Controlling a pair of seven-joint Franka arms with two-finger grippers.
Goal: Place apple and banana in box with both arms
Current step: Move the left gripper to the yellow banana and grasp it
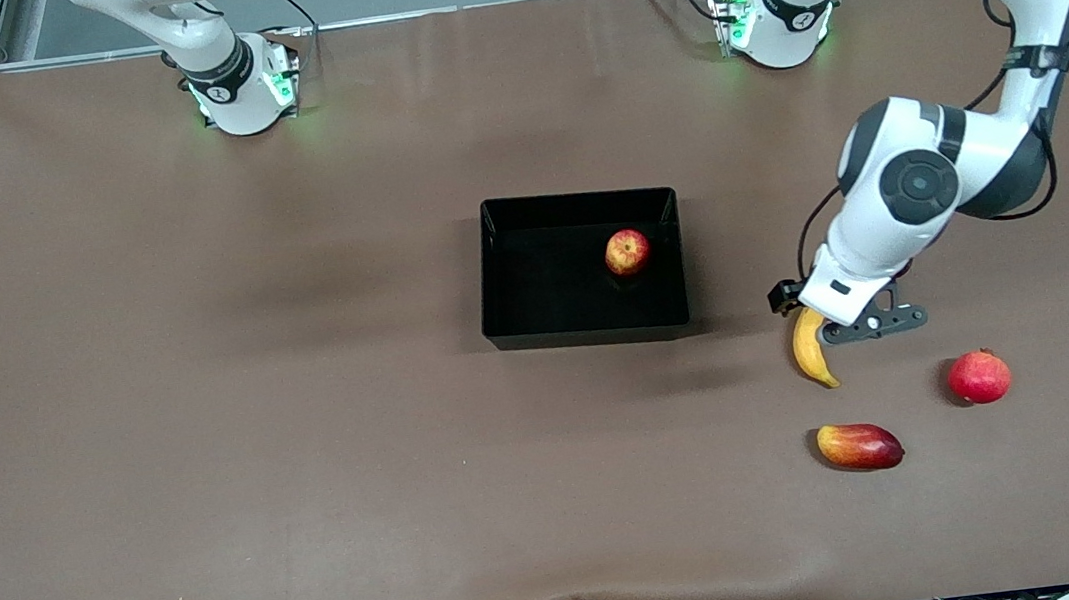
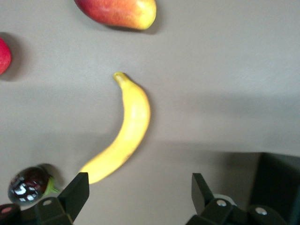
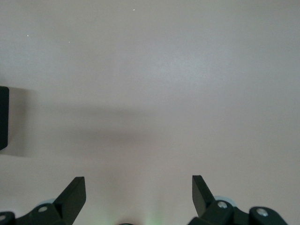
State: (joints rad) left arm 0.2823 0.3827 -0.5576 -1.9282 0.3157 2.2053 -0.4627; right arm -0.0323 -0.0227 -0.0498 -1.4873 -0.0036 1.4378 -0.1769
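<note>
The apple (image 1: pixel 627 251), red with yellow patches, lies inside the black box (image 1: pixel 501 274) at the table's middle. The yellow banana (image 1: pixel 811 350) lies on the table between the box and the left arm's end, nearer to the front camera than the box. My left gripper (image 1: pixel 859 323) hangs open over the banana's upper end. In the left wrist view (image 2: pixel 138 180) the banana (image 2: pixel 129 131) lies ahead of the open fingers, one end close to one finger (image 2: pixel 77 192), and nothing is between them. My right gripper (image 3: pixel 138 183) is open and empty over bare table.
A red-yellow mango (image 1: pixel 859 445) and a round red fruit (image 1: pixel 979 376) lie nearer to the front camera than the banana. Both show in the left wrist view, the mango (image 2: pixel 117 10) and the red fruit (image 2: pixel 2 55). The box edge shows in the right wrist view (image 3: pixel 3 117).
</note>
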